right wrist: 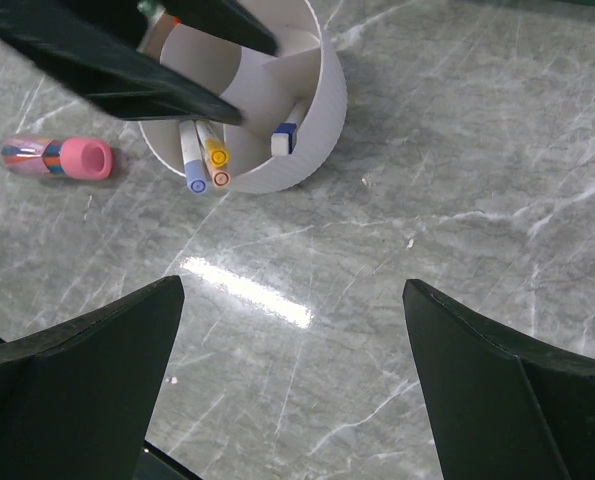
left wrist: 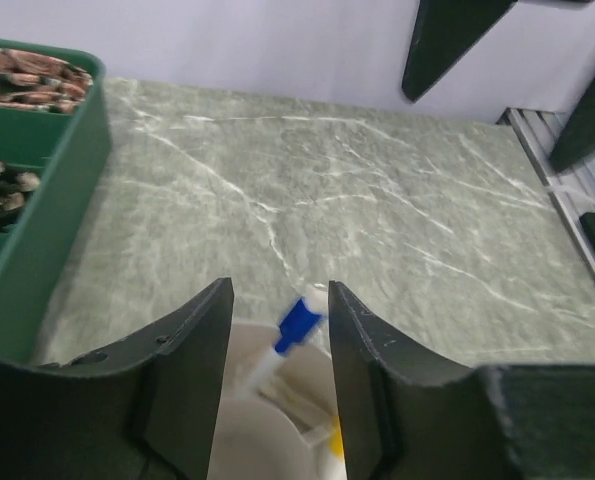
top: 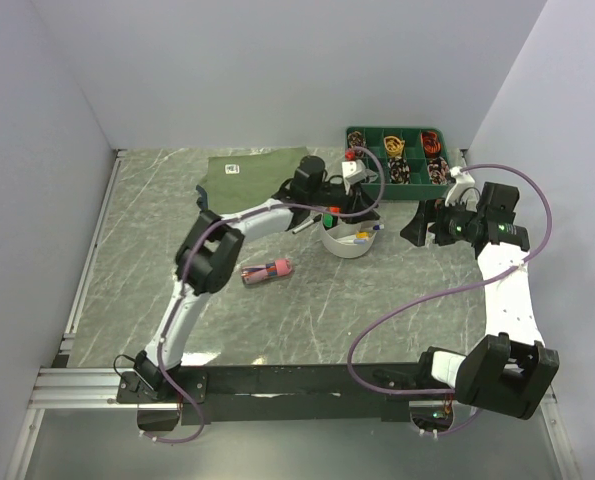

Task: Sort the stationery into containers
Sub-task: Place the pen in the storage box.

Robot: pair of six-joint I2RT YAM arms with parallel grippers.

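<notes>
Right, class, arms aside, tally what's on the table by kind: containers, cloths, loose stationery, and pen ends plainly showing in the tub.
Containers: 2 (white tub, green tray)
Cloths: 1 (olive cloth)
Loose stationery: 2 (pink-capped tube, white marker)
Pens in the tub: 4 (blue-tipped pen, yellow-tipped pen, orange-tipped pen, dark-blue-capped pen)
Total: 9

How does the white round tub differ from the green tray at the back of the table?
The white tub is round; the green tray is rectangular. The tray covers more of the table than the tub. The tub holds pens standing on end, while the tray holds small brown and orange items lying in it. Both are split by dividers into compartments.
</notes>
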